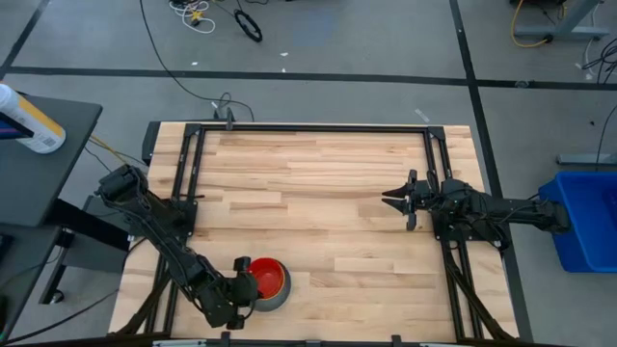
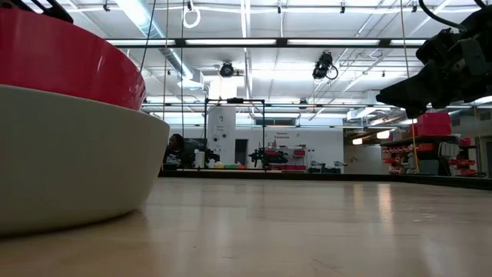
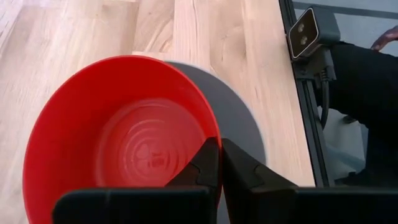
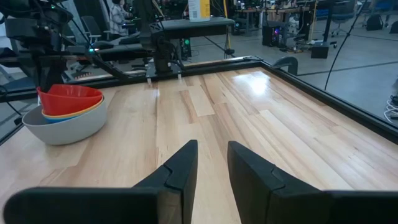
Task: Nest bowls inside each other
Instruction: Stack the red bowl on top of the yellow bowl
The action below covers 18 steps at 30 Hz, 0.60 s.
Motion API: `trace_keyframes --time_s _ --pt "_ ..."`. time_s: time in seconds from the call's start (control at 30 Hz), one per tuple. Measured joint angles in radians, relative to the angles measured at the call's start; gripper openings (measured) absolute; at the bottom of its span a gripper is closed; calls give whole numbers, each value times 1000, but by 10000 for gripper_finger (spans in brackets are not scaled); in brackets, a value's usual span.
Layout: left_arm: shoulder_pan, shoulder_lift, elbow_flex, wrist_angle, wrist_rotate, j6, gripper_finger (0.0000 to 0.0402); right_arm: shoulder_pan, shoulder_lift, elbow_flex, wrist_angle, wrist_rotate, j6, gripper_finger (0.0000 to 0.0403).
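A: Bowls sit stacked right under the left gripper [image 3: 214, 163]: grey bowl [image 4: 62, 127] outermost, yellow [image 4: 74, 112] and a light blue rim inside, red bowl [image 3: 118, 137] on top. Fingers pressed together on the red rim, I'd judge.

B: Release gently, lift straight up. Right gripper [image 4: 211, 163], part-spread, waits far across. Dark blue bowl is hidden

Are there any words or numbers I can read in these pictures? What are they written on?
No text here can be read.
Red bowl: raised rings and a tiny mark in its bottom, too blurred to read.
White bottle on the side table: a blue and yellow label, too small to read.
Back wall of the room in the low view: small signs, too far off to read.
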<state>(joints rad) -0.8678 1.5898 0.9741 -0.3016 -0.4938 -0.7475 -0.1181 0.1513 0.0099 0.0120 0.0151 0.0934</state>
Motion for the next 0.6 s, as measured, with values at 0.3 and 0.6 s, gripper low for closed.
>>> trace_keyframes --time_s 0.3,0.6 --pt "6 20 -1 3 8 1 6 0 0 0 0 0 0 95" --pt "12 45 -2 11 17 14 17 0 0 0 0 0 0 95"
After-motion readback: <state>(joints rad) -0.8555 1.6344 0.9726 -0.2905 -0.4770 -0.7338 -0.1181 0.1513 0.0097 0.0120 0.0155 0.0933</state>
